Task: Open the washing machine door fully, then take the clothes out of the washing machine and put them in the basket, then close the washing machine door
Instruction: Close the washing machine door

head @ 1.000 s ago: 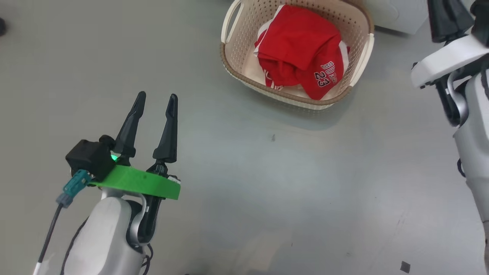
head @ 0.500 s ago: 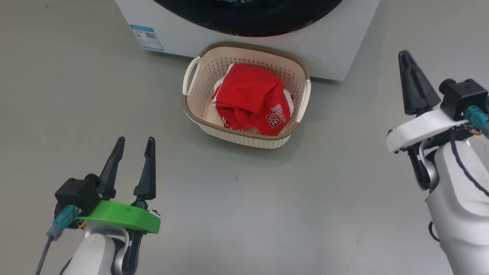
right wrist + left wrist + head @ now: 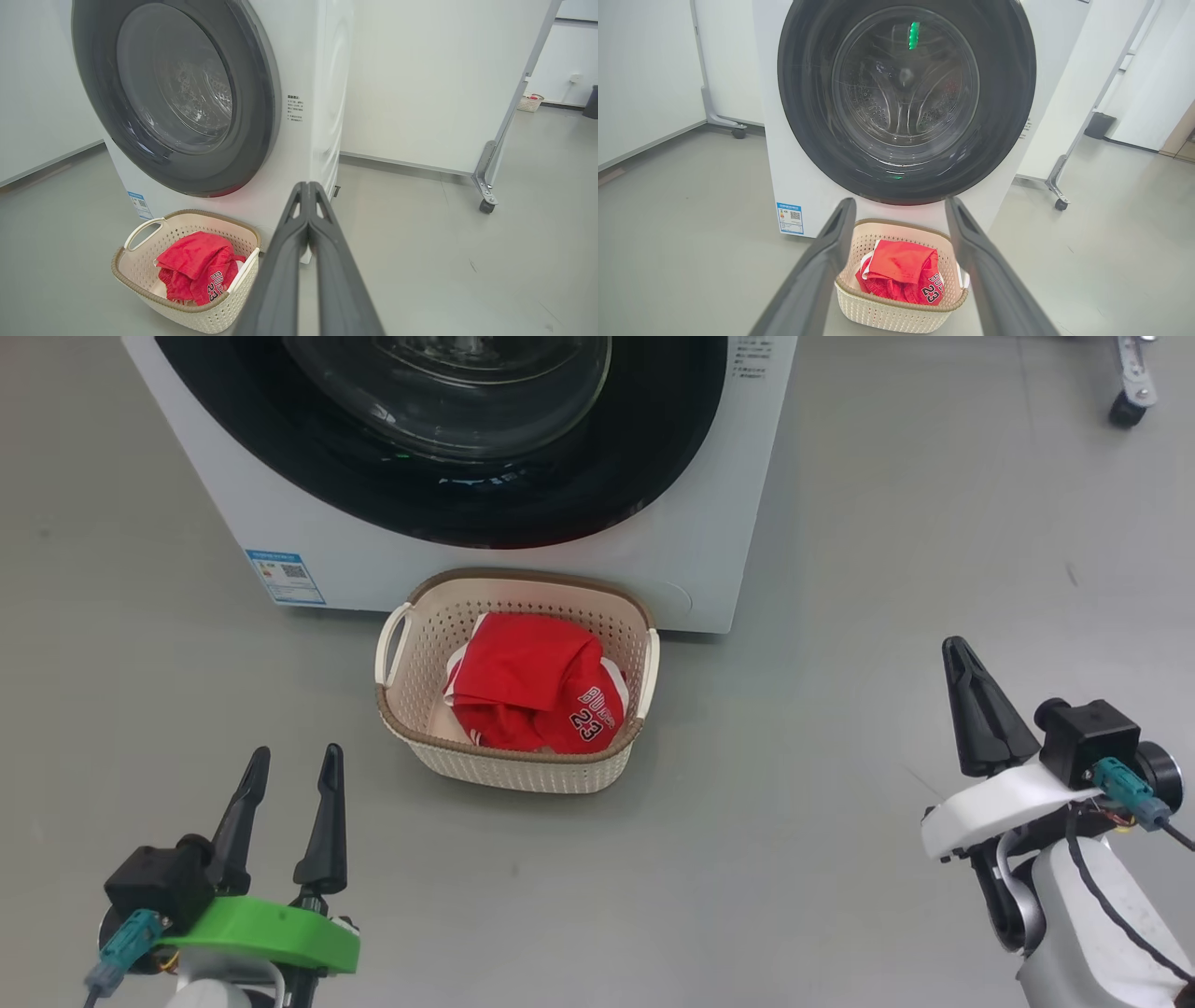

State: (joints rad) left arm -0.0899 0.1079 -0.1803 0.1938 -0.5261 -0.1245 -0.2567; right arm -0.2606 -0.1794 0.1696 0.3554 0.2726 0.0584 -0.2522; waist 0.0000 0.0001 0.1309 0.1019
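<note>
The washing machine (image 3: pixel 719 513) stands ahead, white, with its round black-rimmed door (image 3: pixel 280 448) lying flush against the front. Through the glass of the door (image 3: pixel 906 93) I see the steel drum. The cream basket (image 3: pixel 513 770) sits on the floor right before the machine and holds the red clothes (image 3: pixel 532 691), the number 23 showing. My left gripper (image 3: pixel 295 753) hovers at the lower left, open and empty, short of the basket. My right gripper (image 3: pixel 954 649) is at the lower right, shut on nothing. The right wrist view shows door (image 3: pixel 177 93), basket (image 3: pixel 205 317) and clothes (image 3: pixel 196 261) to the left of the shut right gripper (image 3: pixel 306 184).
A blue label (image 3: pixel 285 577) sits low on the machine's front. White partition panels on wheeled legs stand beside and behind the machine, with casters (image 3: pixel 1059 204) (image 3: pixel 486 205) on the grey floor. Open floor lies between my grippers and the basket.
The head camera has tilted up, so the machine's front and door came into view and the basket slid down the picture. The left gripper stays open, the right shut.
</note>
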